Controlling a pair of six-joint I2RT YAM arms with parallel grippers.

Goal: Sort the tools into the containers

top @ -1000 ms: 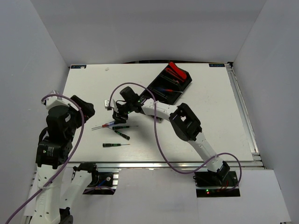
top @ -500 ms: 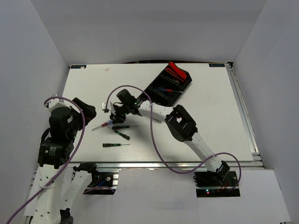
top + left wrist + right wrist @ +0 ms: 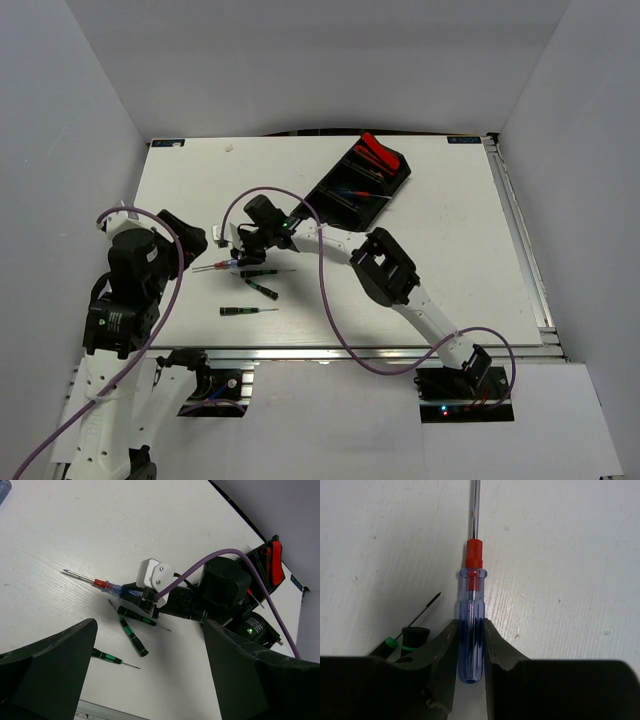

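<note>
A blue-red screwdriver (image 3: 471, 630) lies on the white table, shaft pointing away. My right gripper (image 3: 470, 645) is shut on its clear blue handle, one finger against each side; it shows in the top view (image 3: 240, 260) and the left wrist view (image 3: 150, 597). Three black-green screwdrivers (image 3: 265, 272) (image 3: 262, 288) (image 3: 245, 311) lie just beside and in front of it. The long black tray (image 3: 400, 178) stands at the back, with red pliers (image 3: 378, 152) in its far compartment and thin tools in the middle one. My left gripper (image 3: 150, 680) is open and empty, raised at the table's left.
The right arm's purple cable (image 3: 300, 200) loops over the table's middle. One black-green handle (image 3: 410, 637) lies close to the right gripper's left finger. The table's metal rail (image 3: 350, 352) runs along the near edge.
My right gripper has moved down onto the blue-red screwdriver and closed round its handle. The left arm has shifted slightly.
</note>
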